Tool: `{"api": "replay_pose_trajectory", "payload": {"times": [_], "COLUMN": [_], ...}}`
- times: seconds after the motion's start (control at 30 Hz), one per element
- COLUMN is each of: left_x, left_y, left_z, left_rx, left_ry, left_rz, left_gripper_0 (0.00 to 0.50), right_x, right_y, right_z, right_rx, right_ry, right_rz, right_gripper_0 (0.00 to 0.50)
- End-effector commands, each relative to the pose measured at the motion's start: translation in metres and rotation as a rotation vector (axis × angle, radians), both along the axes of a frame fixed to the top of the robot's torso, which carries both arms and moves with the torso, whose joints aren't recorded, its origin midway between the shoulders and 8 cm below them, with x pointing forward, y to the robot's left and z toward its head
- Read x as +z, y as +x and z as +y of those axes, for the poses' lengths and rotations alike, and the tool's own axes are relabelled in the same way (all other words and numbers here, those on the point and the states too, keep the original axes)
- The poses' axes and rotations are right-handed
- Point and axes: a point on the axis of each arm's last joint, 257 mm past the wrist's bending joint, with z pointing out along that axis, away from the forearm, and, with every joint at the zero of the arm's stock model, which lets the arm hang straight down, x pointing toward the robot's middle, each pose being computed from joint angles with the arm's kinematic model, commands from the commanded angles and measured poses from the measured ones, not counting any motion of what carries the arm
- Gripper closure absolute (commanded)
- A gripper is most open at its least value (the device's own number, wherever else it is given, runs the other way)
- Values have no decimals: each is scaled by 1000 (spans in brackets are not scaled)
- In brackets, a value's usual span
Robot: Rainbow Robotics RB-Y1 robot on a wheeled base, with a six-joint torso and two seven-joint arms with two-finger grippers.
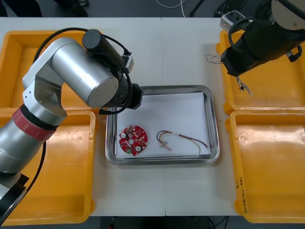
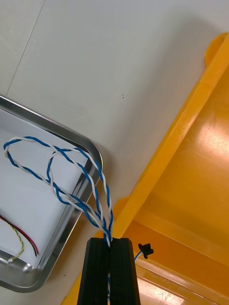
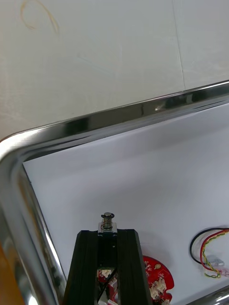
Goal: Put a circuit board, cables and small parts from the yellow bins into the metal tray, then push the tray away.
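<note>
1. Currently the filling step is in hand: the left tool (image 3: 108, 233), over the far left corner of the metal tray (image 1: 213, 125), is clamped on one small metal part (image 3: 108, 220).
2. Over the inner edge of the far right yellow bin (image 1: 281, 90), the right tool (image 2: 110, 245) is clamped on one twisted blue and white cable (image 2: 71, 190).
3. Next, I judge, the left tool must part over the white inside. The right tool must then carry its cable left across the rim.
4. Counted in the tray: one red circuit board (image 1: 134, 140) and one red, black and yellow cable (image 3: 204, 248). Four bins stand on the surface.
</note>
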Motion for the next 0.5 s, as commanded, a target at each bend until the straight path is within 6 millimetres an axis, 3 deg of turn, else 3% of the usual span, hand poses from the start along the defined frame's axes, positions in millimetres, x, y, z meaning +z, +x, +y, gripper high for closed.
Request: {"api": "replay_pose_trajectory", "payload": {"times": [0.03,0.5], "left_x": [-17,-46], "left_y": [-4,-4], "left_z": [-17,-12], "left_rx": [-59,-68], "left_ry": [3,42], "left_rz": [1,32], "left_gripper_0": [499,500], "right_x": [13,15], "right_y": [1,1], "right_z": [-12,-12], "right_rx": [-6,-4], "right_ry": [-11,-10], "right_rz": [-36,-38], "right_gripper_0": [500,500]}}
